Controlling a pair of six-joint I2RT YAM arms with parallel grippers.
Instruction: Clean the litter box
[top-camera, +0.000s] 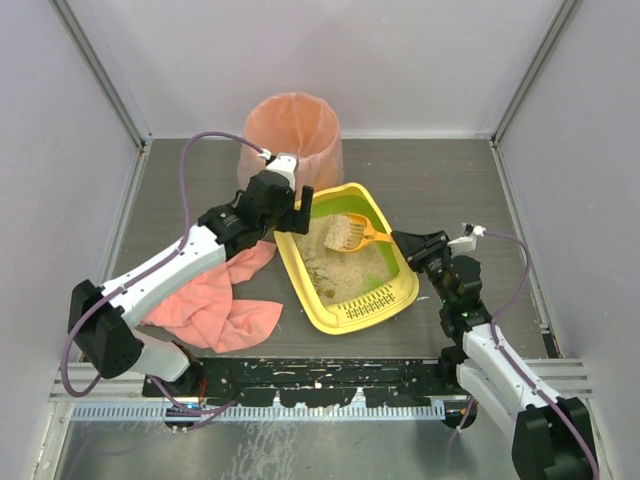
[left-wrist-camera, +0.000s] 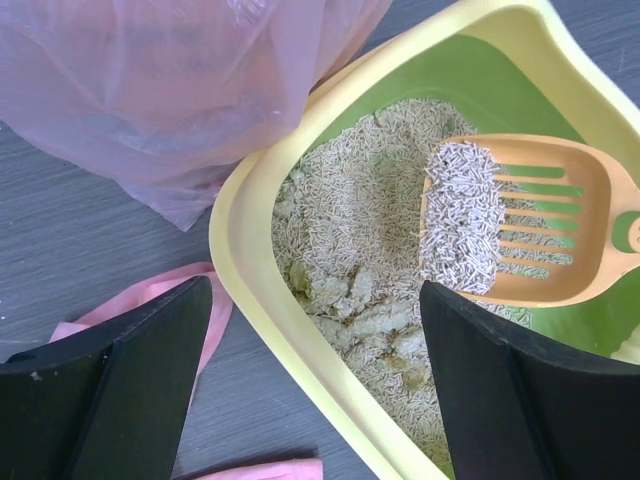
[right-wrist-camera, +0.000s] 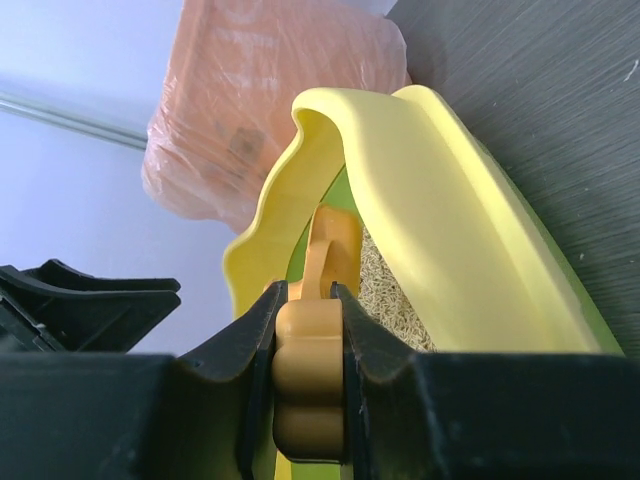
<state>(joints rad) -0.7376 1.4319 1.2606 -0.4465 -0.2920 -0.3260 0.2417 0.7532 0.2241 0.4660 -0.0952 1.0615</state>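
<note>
The yellow litter box (top-camera: 330, 320) lies mid-table, lime-green inside, holding beige litter (top-camera: 340, 268) with damp clumps (left-wrist-camera: 370, 310). My right gripper (top-camera: 408, 243) is shut on the handle (right-wrist-camera: 310, 370) of an orange slotted scoop (top-camera: 352, 232). The scoop's blade sits inside the box at its far end and carries a heap of litter (left-wrist-camera: 460, 215). My left gripper (top-camera: 292, 210) stands open over the box's far left rim (left-wrist-camera: 240, 230). One finger (left-wrist-camera: 150, 370) is outside over the table, the other finger (left-wrist-camera: 520, 390) is over the litter, and nothing is gripped.
A tall round bin with a pink liner (top-camera: 293, 135) stands just behind the box, its liner close to the left gripper (left-wrist-camera: 150, 80). A pink cloth (top-camera: 215, 300) lies crumpled to the left of the box under the left arm. Pale walls enclose the table.
</note>
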